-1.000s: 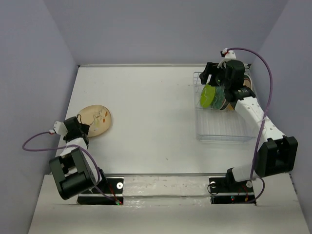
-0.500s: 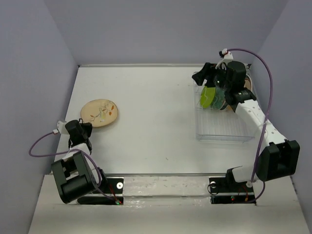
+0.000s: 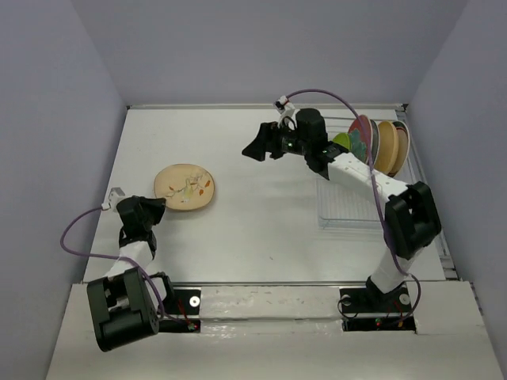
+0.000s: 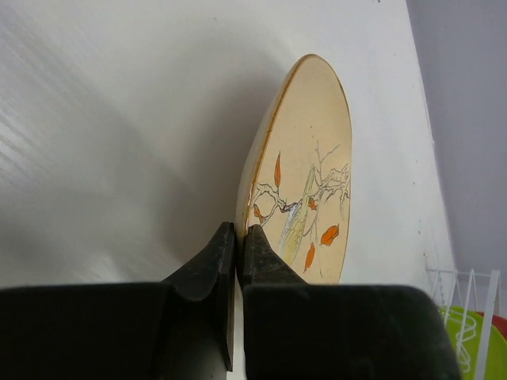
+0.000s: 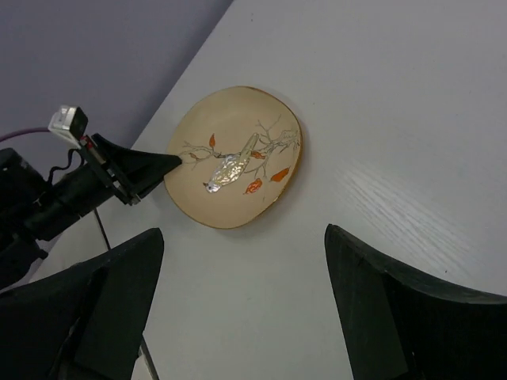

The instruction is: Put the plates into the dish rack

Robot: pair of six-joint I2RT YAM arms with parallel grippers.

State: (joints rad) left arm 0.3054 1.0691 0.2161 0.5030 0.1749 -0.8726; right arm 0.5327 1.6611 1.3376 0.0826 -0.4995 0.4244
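A tan plate (image 3: 184,187) with orange leaves and a bird lies left of centre on the table. My left gripper (image 3: 155,205) is shut on its near-left rim; in the left wrist view the jaws (image 4: 238,237) pinch the plate's edge (image 4: 305,182). My right gripper (image 3: 255,149) is open and empty, hovering mid-table, well right of the plate. The right wrist view shows the plate (image 5: 238,162) beyond its spread fingers (image 5: 103,317). The wire dish rack (image 3: 356,207) at right holds a lime green plate (image 3: 342,142), a red plate with teal flowers (image 3: 361,138) and a tan plate (image 3: 386,146), standing upright.
The purple side walls stand close to the table's left and right edges. The rack's corner tines (image 4: 467,289) and the lime plate (image 4: 467,348) show at the bottom right of the left wrist view. The left arm's cable (image 3: 79,229) loops beside its base.
My left gripper has dragged the tan plate rightward toward the table's middle. My right gripper has left the rack, with the lime plate staying in it, and swung left over the table.
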